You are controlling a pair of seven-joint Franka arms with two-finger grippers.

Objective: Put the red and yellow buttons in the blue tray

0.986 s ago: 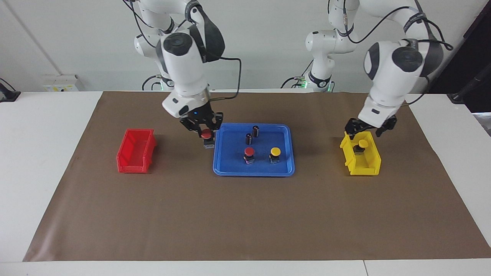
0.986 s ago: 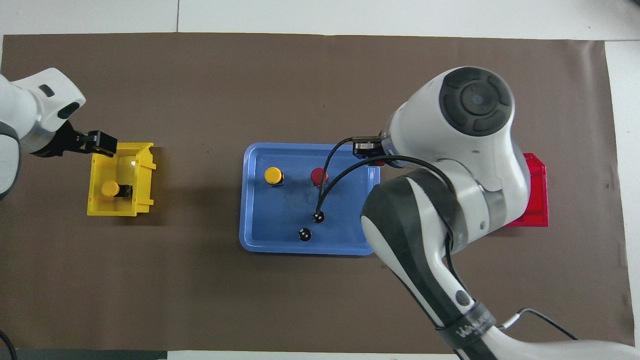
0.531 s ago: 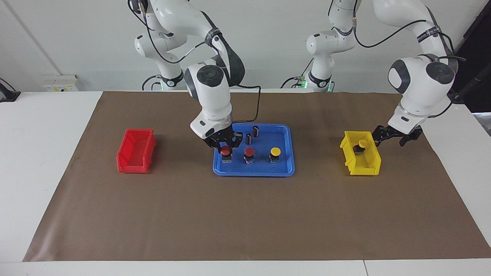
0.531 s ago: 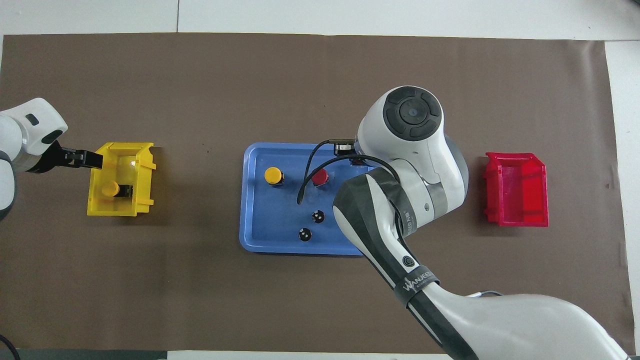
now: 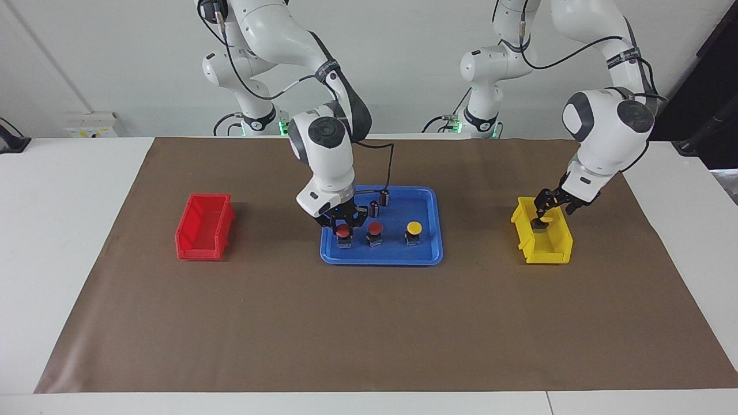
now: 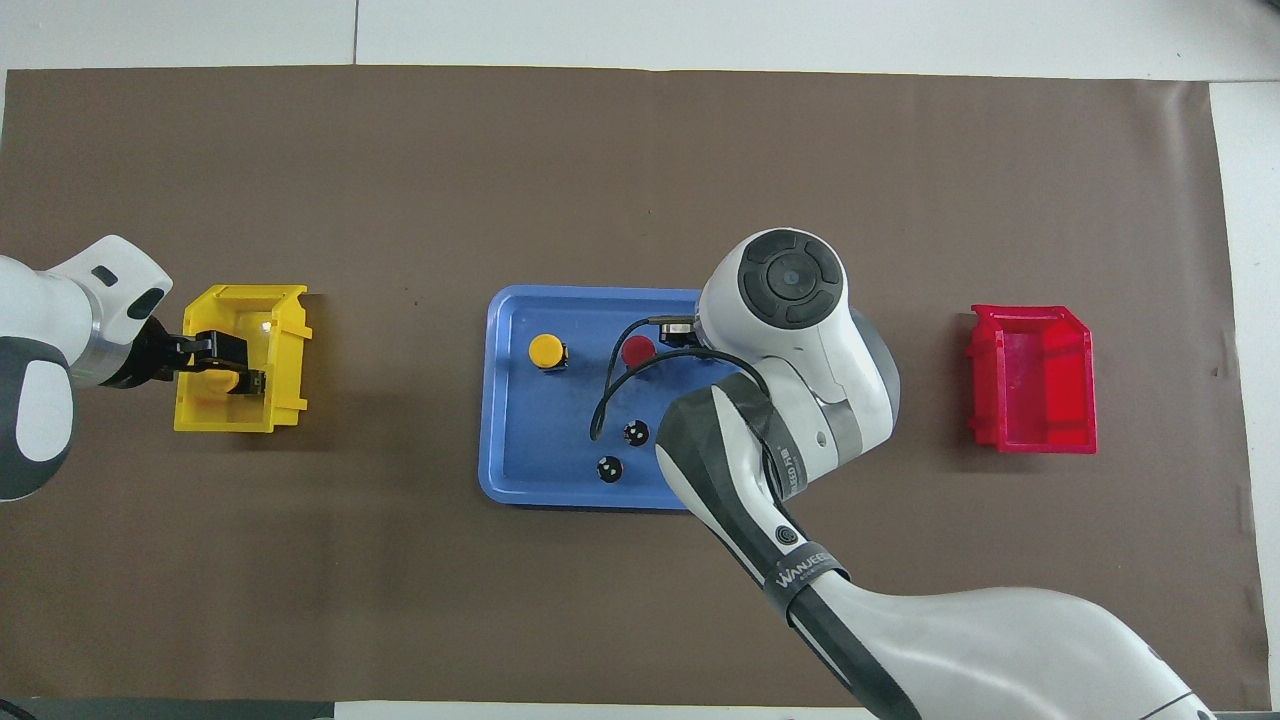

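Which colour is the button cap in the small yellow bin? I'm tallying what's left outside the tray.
Yellow; the button shows best in the overhead view.

White arms, dark grey joint caps, blk cables, blk hands

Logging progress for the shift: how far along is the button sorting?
Done: one red-capped button and one yellow-capped button stand in the shallow blue plastic tray. In hand: right hand grips another red button in it. Left: the yellow button in the small yellow bin, under the left hand.
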